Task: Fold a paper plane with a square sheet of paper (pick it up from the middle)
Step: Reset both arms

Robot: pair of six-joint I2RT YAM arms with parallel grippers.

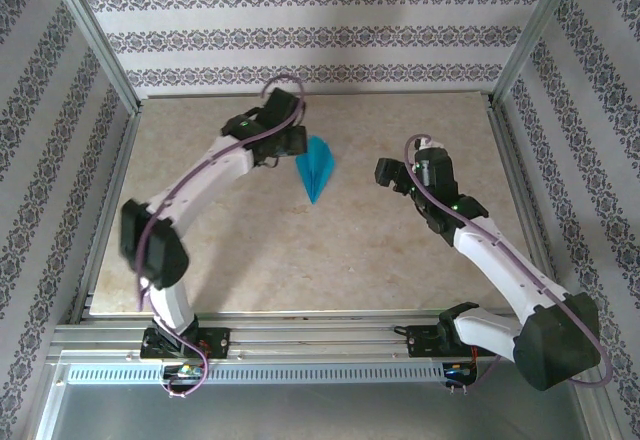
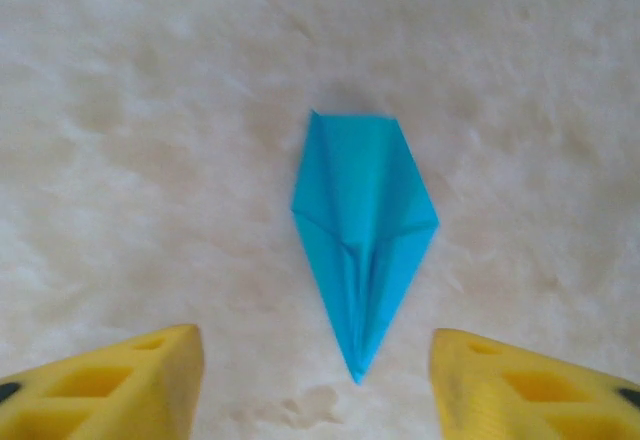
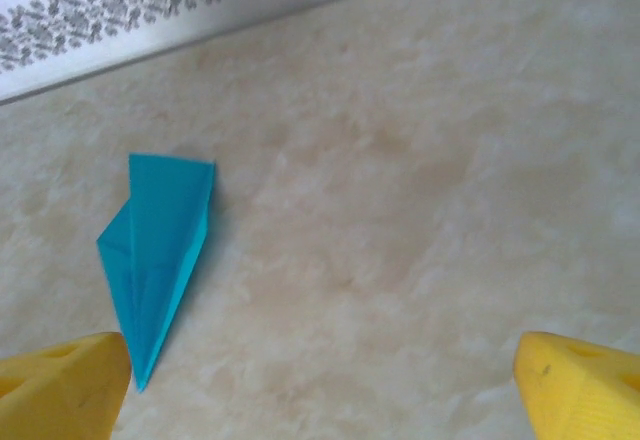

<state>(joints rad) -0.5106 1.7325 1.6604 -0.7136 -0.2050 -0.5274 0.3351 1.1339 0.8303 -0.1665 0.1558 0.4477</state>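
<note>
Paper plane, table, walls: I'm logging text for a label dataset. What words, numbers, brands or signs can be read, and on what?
None readable. The paper plane is plain teal, the table marbled beige, the wallpaper bears only ornamental bands, no letters.
Arm bases: too small to tell.

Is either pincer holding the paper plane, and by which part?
Nothing is held. The paper plane lies flat on the table, untouched; the left pincer and the right pincer are both open, clear of it.
</note>
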